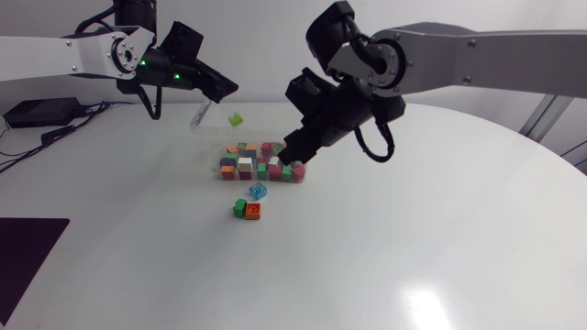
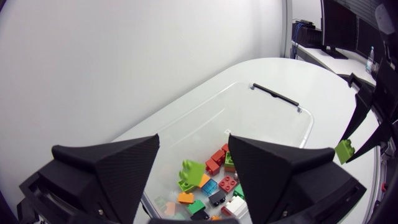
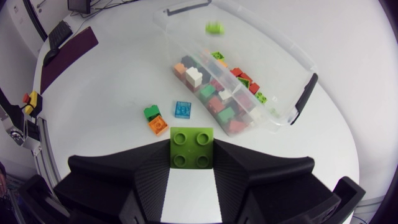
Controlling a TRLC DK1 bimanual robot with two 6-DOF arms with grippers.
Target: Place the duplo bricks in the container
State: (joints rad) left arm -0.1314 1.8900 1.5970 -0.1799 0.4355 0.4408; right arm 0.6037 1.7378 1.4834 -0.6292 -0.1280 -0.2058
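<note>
A robotics lab: left arm [image 1: 55, 50] and right arm [image 1: 495, 60] at a white table [image 1: 413, 229] with cables [image 1: 57, 133].

White round table [image 1: 440, 247] here: clear container [image 3: 255, 43] near centre, blue brick [image 1: 259, 191] just off it at six o'clock, green brick [image 1: 239, 209] touching orange brick [image 1: 253, 212] beyond, dark mat [image 1: 27, 266] at eight o'clock.

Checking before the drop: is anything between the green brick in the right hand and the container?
Nothing visible is in the way. The green brick sits in the right hand, and the container lies open-topped just ahead, with no lid.
</note>
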